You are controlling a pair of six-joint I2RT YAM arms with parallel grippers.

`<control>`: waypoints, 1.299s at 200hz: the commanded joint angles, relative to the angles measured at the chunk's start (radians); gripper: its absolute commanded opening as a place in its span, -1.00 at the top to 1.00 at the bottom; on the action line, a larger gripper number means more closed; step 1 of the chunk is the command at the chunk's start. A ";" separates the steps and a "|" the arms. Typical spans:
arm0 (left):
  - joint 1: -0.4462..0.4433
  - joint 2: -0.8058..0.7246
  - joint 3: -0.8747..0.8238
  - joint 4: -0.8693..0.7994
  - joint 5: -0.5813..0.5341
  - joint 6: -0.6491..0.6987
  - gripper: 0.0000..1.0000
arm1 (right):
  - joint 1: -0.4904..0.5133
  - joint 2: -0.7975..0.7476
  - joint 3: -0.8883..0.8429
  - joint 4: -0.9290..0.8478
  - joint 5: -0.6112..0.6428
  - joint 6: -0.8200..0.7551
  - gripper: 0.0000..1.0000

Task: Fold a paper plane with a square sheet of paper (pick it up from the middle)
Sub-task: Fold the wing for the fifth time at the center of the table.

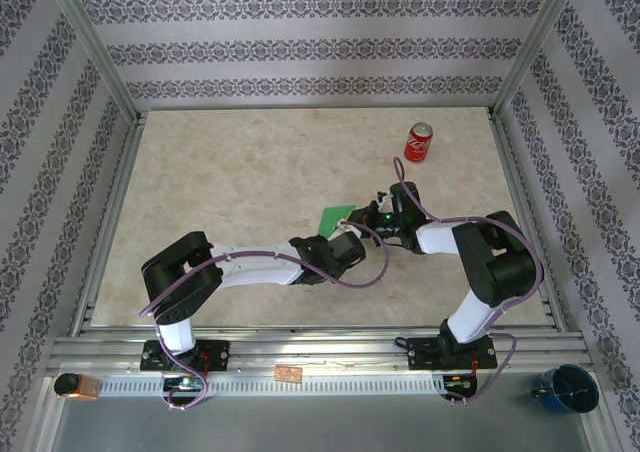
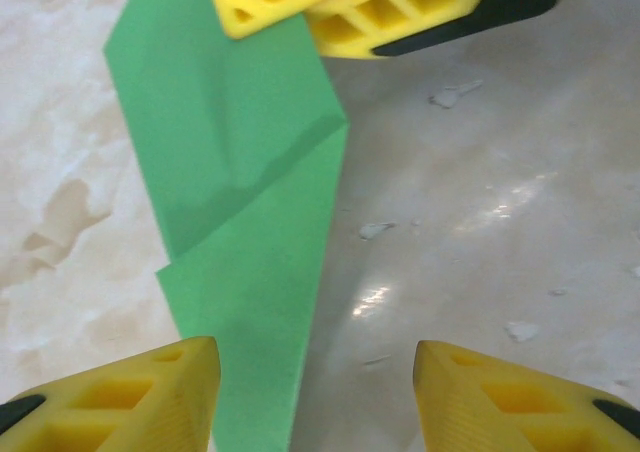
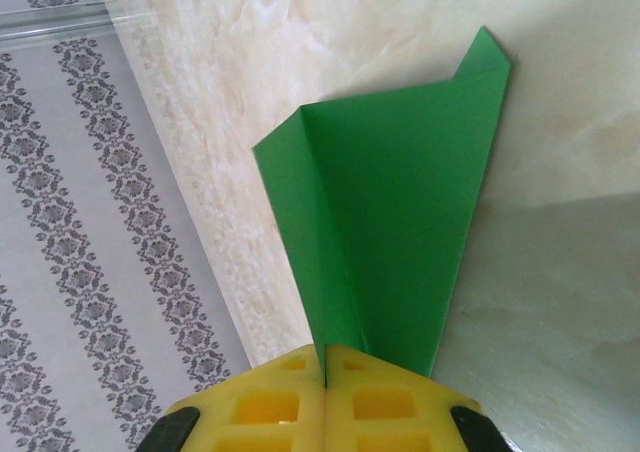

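The green sheet of paper [image 1: 335, 215] was around the middle of the counter [image 1: 230, 182], where the two arms met. It was already partly folded, with a long crease down it and one layer lying over another. It was plain green with no writing on it.

The right hand [image 3: 325, 372] was squeezed tight on one end of the paper. Its two yellow fingers [image 3: 390, 402] were pressed together with the green paper pinched between them.

The left hand [image 2: 315, 392] was open about halfway and had hold of nothing. Its yellow fingers [image 2: 150, 397] were well apart. The other end of the paper ran down between them, close to the left finger.

A red soda can [image 1: 418, 143] stood upright on the far right of the counter, well apart from the paper. It had white writing on it, too small to read. On the near rail sat a small tag [image 1: 288, 374], and its writing was too small to read too. A blue cup [image 1: 568, 387] stood at the near right corner.
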 commanded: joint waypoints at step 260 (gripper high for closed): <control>-0.010 0.052 0.038 -0.106 -0.116 -0.028 1.00 | 0.003 -0.022 -0.011 0.014 0.000 -0.019 0.81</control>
